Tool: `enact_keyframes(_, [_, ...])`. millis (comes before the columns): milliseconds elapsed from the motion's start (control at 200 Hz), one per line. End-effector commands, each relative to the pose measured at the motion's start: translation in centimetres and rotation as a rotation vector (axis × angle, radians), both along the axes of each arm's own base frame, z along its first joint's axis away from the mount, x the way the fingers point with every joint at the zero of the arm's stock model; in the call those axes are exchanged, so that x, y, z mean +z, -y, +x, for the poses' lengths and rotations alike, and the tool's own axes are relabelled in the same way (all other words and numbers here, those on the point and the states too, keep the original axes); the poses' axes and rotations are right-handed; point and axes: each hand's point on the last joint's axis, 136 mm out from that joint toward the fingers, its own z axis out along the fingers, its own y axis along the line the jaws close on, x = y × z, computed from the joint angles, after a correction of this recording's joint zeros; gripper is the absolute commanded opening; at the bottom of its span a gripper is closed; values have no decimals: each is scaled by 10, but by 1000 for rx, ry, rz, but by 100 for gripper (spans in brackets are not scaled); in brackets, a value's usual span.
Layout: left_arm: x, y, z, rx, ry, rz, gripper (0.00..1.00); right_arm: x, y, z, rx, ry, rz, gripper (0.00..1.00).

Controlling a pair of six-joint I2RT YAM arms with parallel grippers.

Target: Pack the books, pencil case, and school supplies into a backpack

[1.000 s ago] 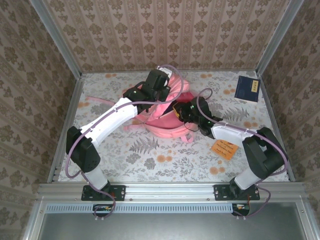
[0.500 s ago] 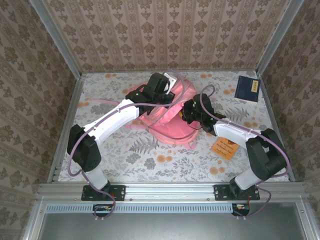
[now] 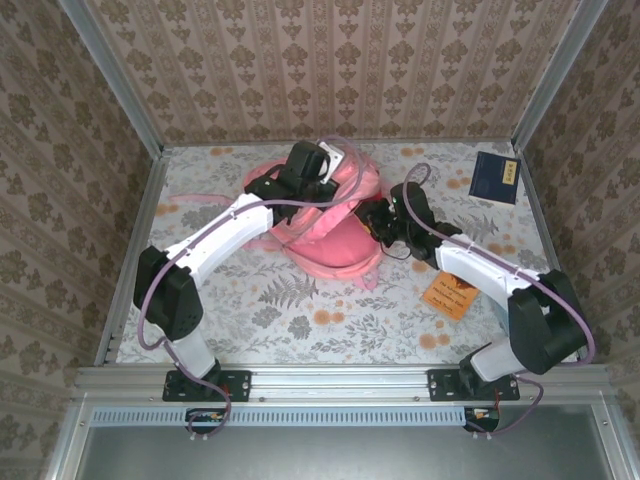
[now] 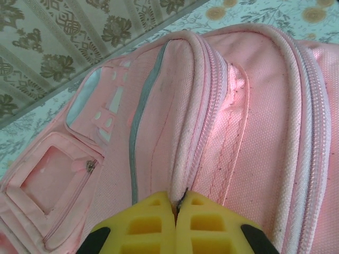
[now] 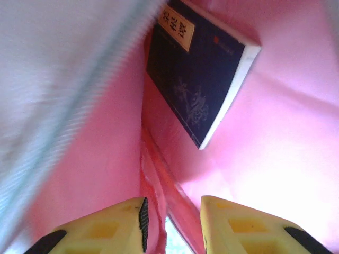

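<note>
Left tool pressed together on the rim of the backpack; right tool spread, empty, inside it.
If the pinch slips, the mouth may collapse on the right tool. One navy book lies inside; desk open toward 6 o'clock, second navy book at 2, orange book at 4.

one book lies inside the backpack.

Bright even light, faint shadows; right wrist view blurred, backpack lining glaring pink
</note>
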Motion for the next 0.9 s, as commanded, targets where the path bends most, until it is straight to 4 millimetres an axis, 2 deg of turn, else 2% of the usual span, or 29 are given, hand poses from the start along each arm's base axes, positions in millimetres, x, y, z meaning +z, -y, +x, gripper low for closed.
enact_keyframes(0, [-4, -8, 8, -12, 29, 31, 4, 24, 16, -7, 81, 77, -206, 37])
enact_keyframes(65, [-14, -15, 6, 9, 5, 36, 6, 24, 18, -9, 124, 102, -264, 46])
enact_keyframes(85, [-16, -18, 6, 24, -1, 33, 7, 37, 20, -12, 133, 140, -277, 49])
enact_keyframes(185, [-21, -33, 7, 102, -47, -27, 13, 40, 32, -17, 185, 158, -413, 60])
enact_keyframes(280, [-22, -43, 5, 172, -82, -94, 34, 39, 47, -20, 213, 154, -511, 68])
enact_keyframes(380, [-24, -52, -2, 242, -123, -155, 59, 36, 71, -19, 184, 146, -585, 80])
enact_keyframes(455, [-28, -62, -9, 290, -151, -197, 72, 33, 91, -14, 148, 125, -621, 86])
enact_keyframes(580, [-34, -76, -21, 353, -188, -257, 84, 24, 115, 4, 72, 74, -592, 90])
enact_keyframes(600, [-35, -79, -23, 361, -191, -263, 85, 13, 118, 9, 71, 41, -584, 90])
enact_keyframes(700, [-36, -95, -33, 413, -195, -289, 91, 0, 135, 32, 22, -19, -580, 90])
enact_keyframes(895, [-33, -123, -50, 465, -200, -331, 97, -21, 200, 83, -145, -117, -617, 90])
